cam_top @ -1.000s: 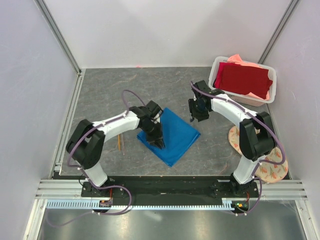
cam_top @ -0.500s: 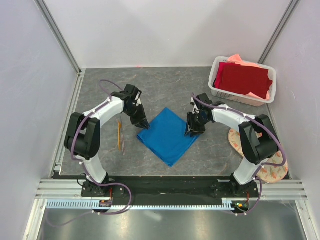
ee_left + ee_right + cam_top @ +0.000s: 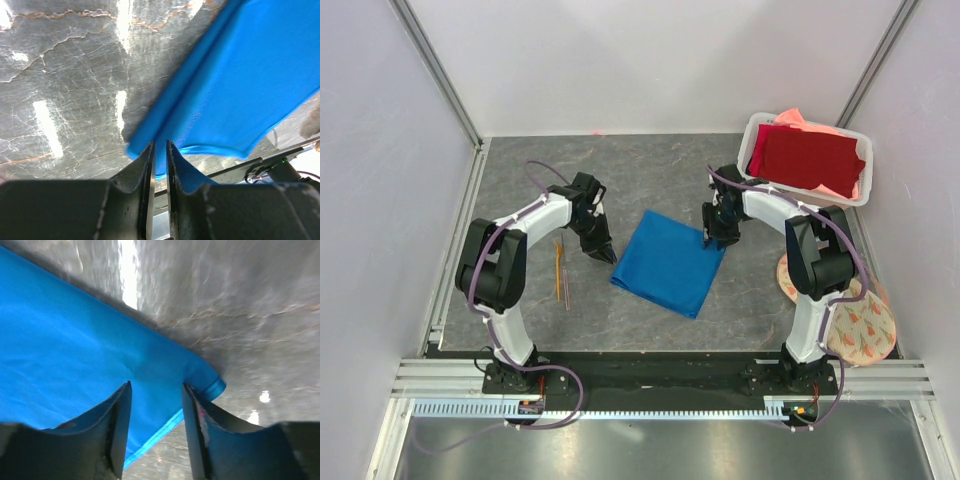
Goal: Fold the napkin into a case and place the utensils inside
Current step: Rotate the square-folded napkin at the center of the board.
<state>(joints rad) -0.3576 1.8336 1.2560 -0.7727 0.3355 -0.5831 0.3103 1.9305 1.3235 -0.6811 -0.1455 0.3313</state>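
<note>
The folded napkin (image 3: 668, 265) lies mid-surface (image 3: 650, 170). The left hand (image 3: 160, 150) hovers shut by its left edge, likely to lift it for a fold. The right hand (image 3: 156, 386) stands spread over the right corner, grasping nothing. The utensils (image 3: 560, 272) lie left.

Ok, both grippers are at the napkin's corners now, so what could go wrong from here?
1. The left gripper stands nearly closed at the very tip of one corner of the napkin. A shallow bite there may slip on lifting.
2. The right gripper is open astride the opposite corner and may close on too little cloth, skewing the fold.
3. The utensils lie close beside the left arm, and a sweep could scatter them.
</note>
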